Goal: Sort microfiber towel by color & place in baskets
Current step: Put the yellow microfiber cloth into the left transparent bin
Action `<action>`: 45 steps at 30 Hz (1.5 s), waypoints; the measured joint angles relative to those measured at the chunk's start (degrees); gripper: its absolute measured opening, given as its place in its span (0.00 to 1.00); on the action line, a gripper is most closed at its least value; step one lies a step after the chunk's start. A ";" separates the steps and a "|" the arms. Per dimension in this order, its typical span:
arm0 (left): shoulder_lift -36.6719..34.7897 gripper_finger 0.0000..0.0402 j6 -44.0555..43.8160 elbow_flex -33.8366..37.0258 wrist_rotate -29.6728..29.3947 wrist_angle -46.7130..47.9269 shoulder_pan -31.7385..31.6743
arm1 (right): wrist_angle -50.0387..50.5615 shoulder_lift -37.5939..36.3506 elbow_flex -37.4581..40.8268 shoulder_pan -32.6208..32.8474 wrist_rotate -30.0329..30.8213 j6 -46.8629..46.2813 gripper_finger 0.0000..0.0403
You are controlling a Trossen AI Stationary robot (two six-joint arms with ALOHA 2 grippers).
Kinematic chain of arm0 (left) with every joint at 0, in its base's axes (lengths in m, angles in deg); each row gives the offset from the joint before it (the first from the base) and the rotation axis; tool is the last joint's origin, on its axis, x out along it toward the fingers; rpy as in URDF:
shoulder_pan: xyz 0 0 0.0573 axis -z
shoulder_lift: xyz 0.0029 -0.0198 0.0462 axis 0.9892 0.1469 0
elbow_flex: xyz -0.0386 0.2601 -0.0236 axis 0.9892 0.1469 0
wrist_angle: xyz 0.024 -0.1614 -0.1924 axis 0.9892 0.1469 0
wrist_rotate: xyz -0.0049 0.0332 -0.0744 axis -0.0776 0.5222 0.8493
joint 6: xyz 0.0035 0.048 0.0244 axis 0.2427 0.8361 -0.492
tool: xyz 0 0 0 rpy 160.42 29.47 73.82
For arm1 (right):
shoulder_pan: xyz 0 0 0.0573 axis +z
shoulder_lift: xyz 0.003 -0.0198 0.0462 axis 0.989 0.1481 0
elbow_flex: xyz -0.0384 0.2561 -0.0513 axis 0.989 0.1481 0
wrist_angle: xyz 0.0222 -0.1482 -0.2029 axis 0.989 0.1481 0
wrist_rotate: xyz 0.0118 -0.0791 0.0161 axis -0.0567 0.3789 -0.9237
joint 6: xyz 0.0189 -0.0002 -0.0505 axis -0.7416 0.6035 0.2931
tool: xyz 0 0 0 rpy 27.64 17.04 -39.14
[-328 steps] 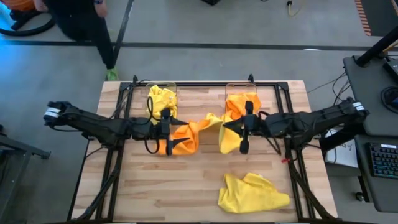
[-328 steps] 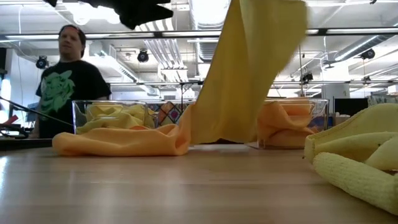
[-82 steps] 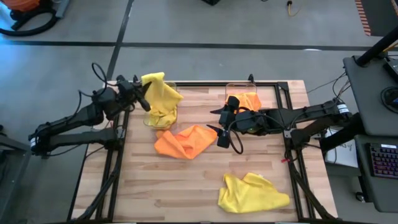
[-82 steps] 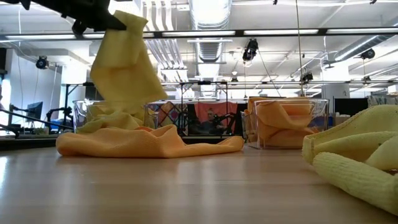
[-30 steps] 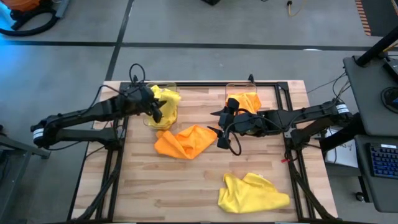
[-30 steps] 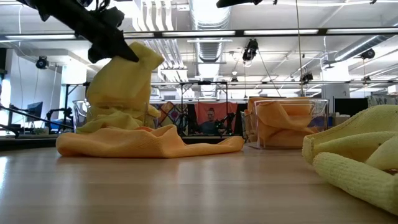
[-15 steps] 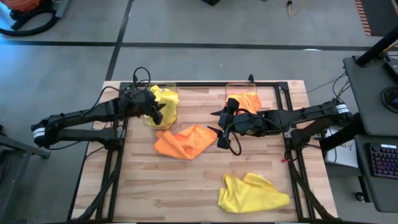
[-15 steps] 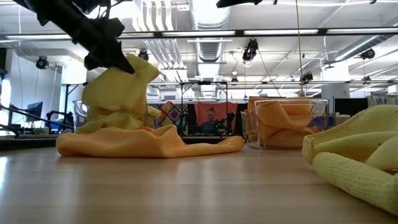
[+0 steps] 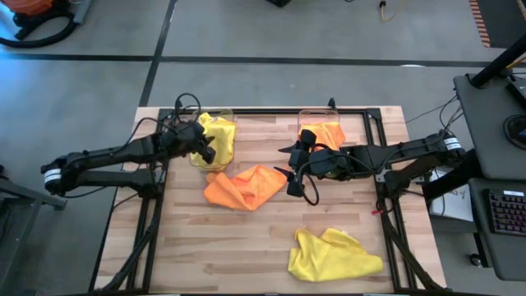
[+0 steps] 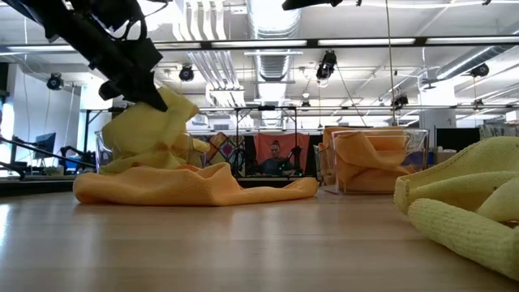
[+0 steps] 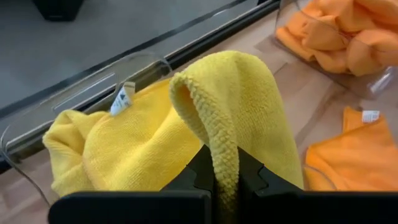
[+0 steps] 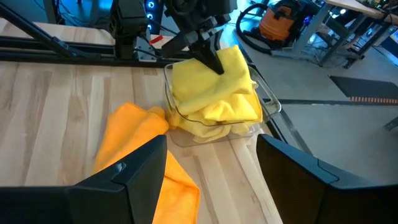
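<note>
Yellow towel (image 11: 224, 124) is pinched by the clenched left gripper (image 9: 205, 146) over the left basket (image 9: 215, 117); right gripper (image 9: 294, 175) is spread, empty.

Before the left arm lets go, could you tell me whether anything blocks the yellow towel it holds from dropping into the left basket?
Nothing visible does. The left gripper pinches the yellow towel right over the left basket, whose open top holds only other yellow towels. The orange towel lies on the table beside the basket, not over it.
</note>
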 joint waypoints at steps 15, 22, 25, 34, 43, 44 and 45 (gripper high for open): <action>0.18 0.00 -2.32 3.12 -1.38 0.03 -0.07 | -0.14 -0.01 0.00 0.00 0.00 0.04 0.61; 0.18 0.02 -2.81 3.12 -1.39 0.00 -0.07 | -1.47 -0.02 0.00 -0.21 -0.06 0.14 0.61; 0.18 0.06 -3.49 3.12 -2.06 0.04 -0.05 | -4.76 0.42 0.28 -0.99 -0.17 1.64 0.59; 0.71 0.25 -4.46 3.12 -2.95 1.49 -0.07 | -15.43 5.69 0.57 -9.00 -10.61 7.97 0.51; 0.38 0.52 -3.15 2.66 -2.93 2.33 -0.07 | -25.39 12.57 0.55 -15.40 -11.29 13.54 0.44; 0.36 0.54 -2.97 2.58 -2.93 2.42 -0.07 | -26.60 13.39 0.55 -15.93 -11.31 13.87 0.44; 0.28 0.56 -2.76 2.55 -2.91 2.43 -0.06 | -27.52 14.28 0.55 -16.33 -11.31 14.31 0.43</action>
